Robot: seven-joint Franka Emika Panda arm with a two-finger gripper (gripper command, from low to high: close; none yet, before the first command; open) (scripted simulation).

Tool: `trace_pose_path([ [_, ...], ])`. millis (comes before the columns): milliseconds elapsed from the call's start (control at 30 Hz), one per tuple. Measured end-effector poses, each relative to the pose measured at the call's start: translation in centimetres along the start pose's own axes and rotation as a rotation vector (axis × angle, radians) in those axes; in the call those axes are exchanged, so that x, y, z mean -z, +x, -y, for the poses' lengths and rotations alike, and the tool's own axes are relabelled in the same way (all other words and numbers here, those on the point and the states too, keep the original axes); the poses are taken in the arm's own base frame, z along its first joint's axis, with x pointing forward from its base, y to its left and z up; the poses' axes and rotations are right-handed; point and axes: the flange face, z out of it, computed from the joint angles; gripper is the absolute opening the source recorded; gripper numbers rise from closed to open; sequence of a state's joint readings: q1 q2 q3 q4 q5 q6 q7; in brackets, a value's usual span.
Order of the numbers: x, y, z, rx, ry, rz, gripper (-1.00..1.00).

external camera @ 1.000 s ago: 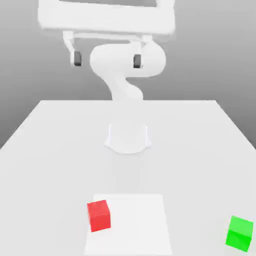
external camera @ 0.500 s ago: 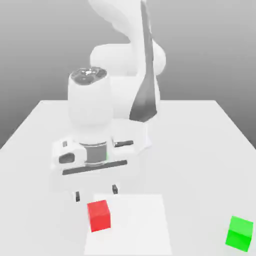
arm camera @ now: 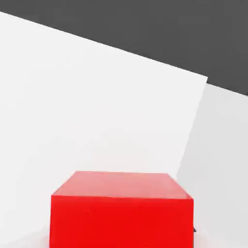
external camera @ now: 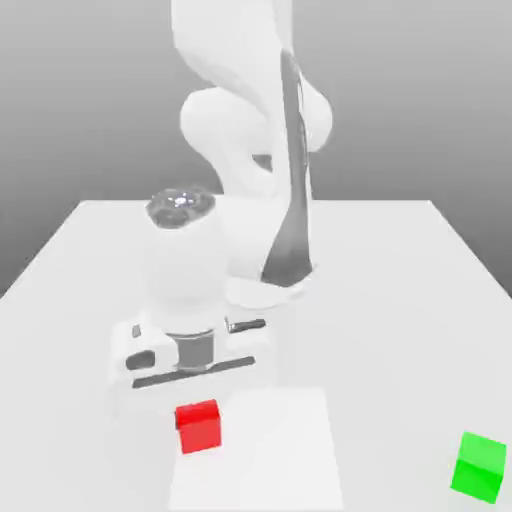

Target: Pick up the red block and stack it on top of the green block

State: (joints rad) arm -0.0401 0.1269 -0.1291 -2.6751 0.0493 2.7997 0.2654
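We see a solid red block [external camera: 199,427], plain on every face we can make out (its top looks a paler, pinkish red in the hand view). We find the other block [external camera: 479,467] bright green, lighter on top and deeper green on its sides. The table [external camera: 380,340] is pale grey and the sheet [external camera: 270,450] plain white, both unpatterned. Our arm [external camera: 235,60] is white with dark grey patches, and the gripper [external camera: 190,370] is white with black stripes.
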Motion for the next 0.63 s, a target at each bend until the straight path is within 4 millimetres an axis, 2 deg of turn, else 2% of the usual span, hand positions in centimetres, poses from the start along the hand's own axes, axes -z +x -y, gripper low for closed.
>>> trace_pose_path([
  [33, 0.9, 0.0, 0.5, 0.008, 0.000, 0.000, -1.00],
  [167, 2.5, -1.1, 11.0, 0.175, -0.007, 0.000, -1.00],
  [267, 3.3, -3.4, 18.0, 0.281, -0.007, 0.000, -1.00],
  [367, 4.0, -7.0, 24.5, 0.382, -0.004, 0.001, -1.00],
  [433, 3.0, -9.6, 28.7, 0.449, -0.002, 0.000, -1.00],
  [467, 1.6, -10.8, 30.6, 0.479, -0.002, 0.000, -1.00],
  [500, 0.1, -11.5, 31.5, 0.495, -0.001, 0.000, -1.00],
  [533, -0.8, -11.9, 32.0, 0.503, -0.001, 0.000, 1.00],
  [633, -0.8, -11.9, 32.0, 0.503, -0.001, 0.000, 1.00],
])
